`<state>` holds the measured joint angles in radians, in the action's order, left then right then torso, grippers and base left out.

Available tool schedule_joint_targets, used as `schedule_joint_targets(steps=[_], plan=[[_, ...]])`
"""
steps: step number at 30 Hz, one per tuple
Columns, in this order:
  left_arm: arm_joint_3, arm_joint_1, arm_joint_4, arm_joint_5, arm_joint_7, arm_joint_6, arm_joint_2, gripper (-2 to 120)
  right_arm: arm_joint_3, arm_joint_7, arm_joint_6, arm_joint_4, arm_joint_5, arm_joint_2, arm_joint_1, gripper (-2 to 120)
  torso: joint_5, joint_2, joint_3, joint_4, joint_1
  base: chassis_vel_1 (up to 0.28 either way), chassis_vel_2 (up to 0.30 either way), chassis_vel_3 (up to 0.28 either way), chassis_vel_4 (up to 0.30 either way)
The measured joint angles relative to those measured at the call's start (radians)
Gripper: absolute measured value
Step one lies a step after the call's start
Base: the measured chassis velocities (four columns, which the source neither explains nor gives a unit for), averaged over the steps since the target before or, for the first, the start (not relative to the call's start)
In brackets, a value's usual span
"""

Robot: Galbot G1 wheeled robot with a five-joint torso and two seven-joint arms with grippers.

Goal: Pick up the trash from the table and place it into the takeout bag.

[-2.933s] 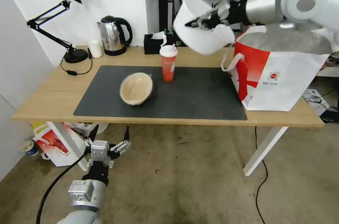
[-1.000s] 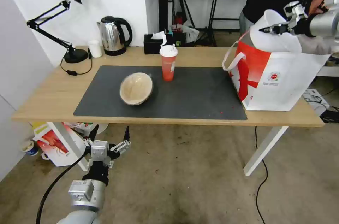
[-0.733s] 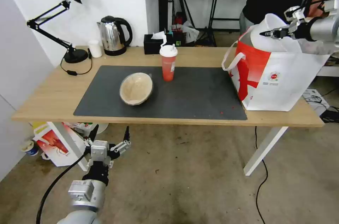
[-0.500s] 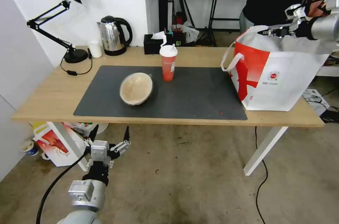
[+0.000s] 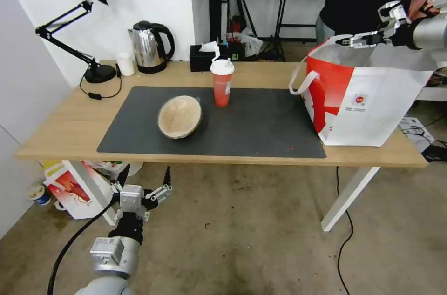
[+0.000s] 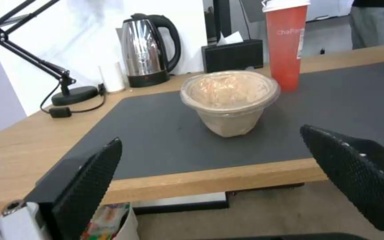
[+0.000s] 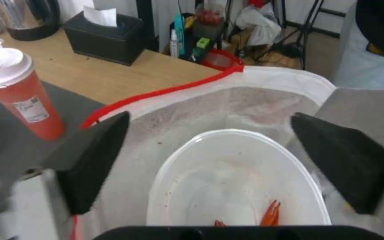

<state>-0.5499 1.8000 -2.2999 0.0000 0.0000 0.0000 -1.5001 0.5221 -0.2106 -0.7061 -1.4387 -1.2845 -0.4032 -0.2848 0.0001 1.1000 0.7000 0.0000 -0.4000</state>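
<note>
Your right gripper [image 5: 347,42] hangs wide open over the takeout bag [image 5: 368,99] and holds nothing — a moment ago it still had the white bowl [image 7: 236,186]. Now that bowl lies inside the bag, probably at the bottom. One piece is done. The red cup [image 5: 222,83] and beige bowl [image 5: 179,116] wait on the table [image 5: 65,123] — your left gripper [image 5: 142,183] sits open below its edge.

A black lamp [image 5: 88,30] is standing at ten o'clock, a white roll [image 5: 125,63] sitting just beside its base. A steel kettle [image 5: 149,46] and black tissue box [image 5: 204,56] are sitting toward twelve.
</note>
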Motion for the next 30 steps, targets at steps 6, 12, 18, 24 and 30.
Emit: schedule_joint_targets(steps=[6,12,18,24,30], plan=[[0.000,0.000,0.000,0.000,0.000,0.000,0.000,100,-0.190,0.101,0.090,-0.111,-0.047,0.013,0.106,100,-0.0006,0.000,0.000,0.0001,0.000,0.000,0.000,0.000,0.000],[0.000,0.000,0.000,0.000,0.000,0.000,0.000,100,-0.406,0.266,0.428,-0.328,-0.092,0.022,0.351,100,-0.0001,0.000,0.000,0.0000,0.000,0.000,0.000,0.000,0.000],[0.000,0.000,0.000,0.000,0.000,0.000,0.000,100,-0.583,0.478,0.651,-0.578,-0.039,0.012,0.572,100,-0.0007,0.000,0.000,0.0002,0.000,0.000,0.000,0.000,0.000],[0.000,0.000,0.000,0.000,0.000,0.000,0.000,100,-0.795,0.603,0.761,-0.804,0.164,-0.044,0.919,100,-0.0003,0.000,0.000,-0.0001,0.000,0.000,0.000,0.000,0.000],[0.000,0.000,0.000,0.000,0.000,0.000,0.000,100,-0.872,0.635,0.818,-0.877,0.377,-0.122,1.139,100,0.0004,0.000,0.000,0.0000,0.000,0.000,0.000,0.000,0.000]])
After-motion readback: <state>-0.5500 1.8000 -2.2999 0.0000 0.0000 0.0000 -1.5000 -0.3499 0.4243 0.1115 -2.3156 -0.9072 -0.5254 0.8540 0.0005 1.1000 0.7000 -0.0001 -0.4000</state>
